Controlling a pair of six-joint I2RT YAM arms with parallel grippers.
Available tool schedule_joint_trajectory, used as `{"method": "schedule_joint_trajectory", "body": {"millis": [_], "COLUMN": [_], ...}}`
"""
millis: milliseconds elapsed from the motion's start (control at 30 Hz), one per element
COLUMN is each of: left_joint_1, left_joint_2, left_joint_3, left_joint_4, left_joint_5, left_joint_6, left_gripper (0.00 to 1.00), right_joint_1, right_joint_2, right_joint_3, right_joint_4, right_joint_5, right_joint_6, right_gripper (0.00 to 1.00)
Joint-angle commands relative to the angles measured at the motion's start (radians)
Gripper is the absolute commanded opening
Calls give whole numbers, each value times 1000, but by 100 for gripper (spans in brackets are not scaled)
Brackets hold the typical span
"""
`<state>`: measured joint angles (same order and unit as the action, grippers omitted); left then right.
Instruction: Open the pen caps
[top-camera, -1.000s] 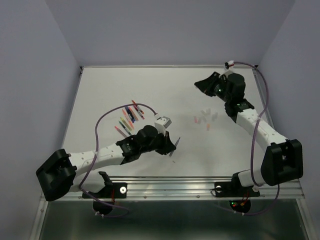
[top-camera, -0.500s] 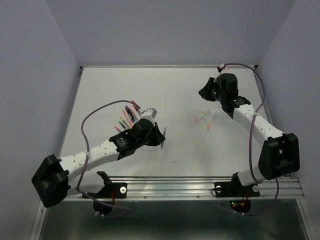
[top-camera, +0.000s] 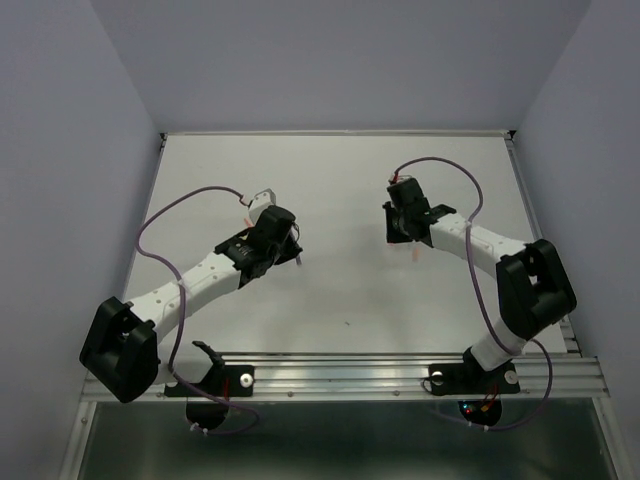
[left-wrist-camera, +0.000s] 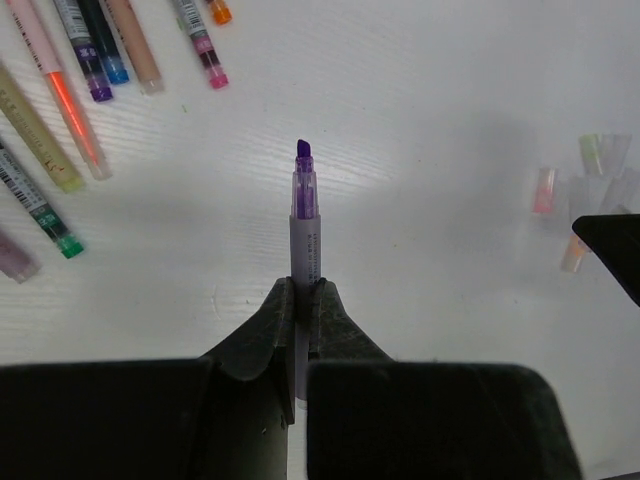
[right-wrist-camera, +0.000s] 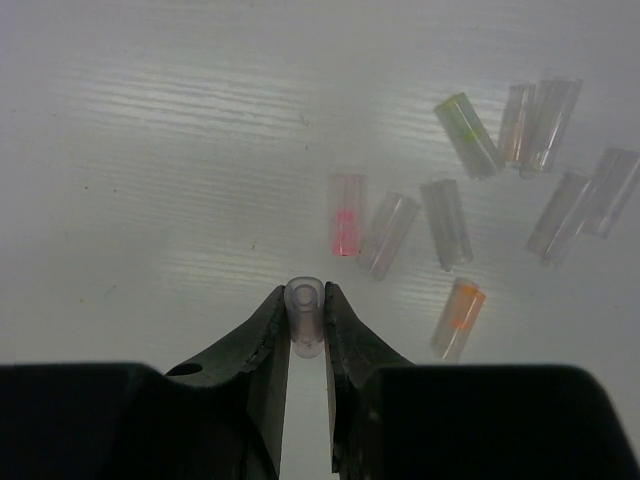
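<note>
- The left gripper (left-wrist-camera: 303, 297) is clamped on a purple pen (left-wrist-camera: 304, 215). Its bare chisel tip points toward the top of the left wrist view, and no cap sits on it.
- The right gripper (right-wrist-camera: 304, 306) is pinched tight on a clear cap (right-wrist-camera: 304, 294), held open end forward above the table (right-wrist-camera: 150, 120).
- Loose caps (right-wrist-camera: 447, 222) lie scattered in the upper right of the right wrist view, just beyond the held one. One is pink-tinted, one green, one orange, and the rest are clear.
- The other pens (left-wrist-camera: 60, 90) lie in a row at the upper left of the left wrist view, well apart from the caps.
- The step in hand looks like the end of one uncapping: cap and pen are separated, and each arm has a piece to put down.
- The next move calls for lowering the cap beside the pile and parting the fingers, then laying the pen with the row. Whether any pen there is capped cannot be told.
</note>
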<state>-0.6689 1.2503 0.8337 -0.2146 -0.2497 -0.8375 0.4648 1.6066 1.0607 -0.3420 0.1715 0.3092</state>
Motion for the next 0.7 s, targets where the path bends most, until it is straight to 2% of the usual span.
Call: {"method": "schedule_joint_trajectory", "body": {"millis": [0, 233, 400, 667], "left_joint_1": [20, 25, 28, 31], "left_joint_2": [11, -9, -5, 20], "left_joint_3": [36, 22, 12, 8], "left_joint_4": [-62, -52, -69, -78], "left_joint_5": [-37, -33, -36, -22], "left_joint_6": [-29, -37, -48, -45], "left_gripper": [0, 0, 0, 0], "right_joint_1": [29, 38, 38, 38], "right_joint_2": [35, 76, 87, 98], "right_joint_3": [-1, -2, -8, -16], "right_joint_4": [-20, -20, -19, -20], "right_joint_5": [63, 86, 76, 77], "right_joint_6": [-12, 1, 11, 14], "right_gripper": [8, 12, 24, 26]}}
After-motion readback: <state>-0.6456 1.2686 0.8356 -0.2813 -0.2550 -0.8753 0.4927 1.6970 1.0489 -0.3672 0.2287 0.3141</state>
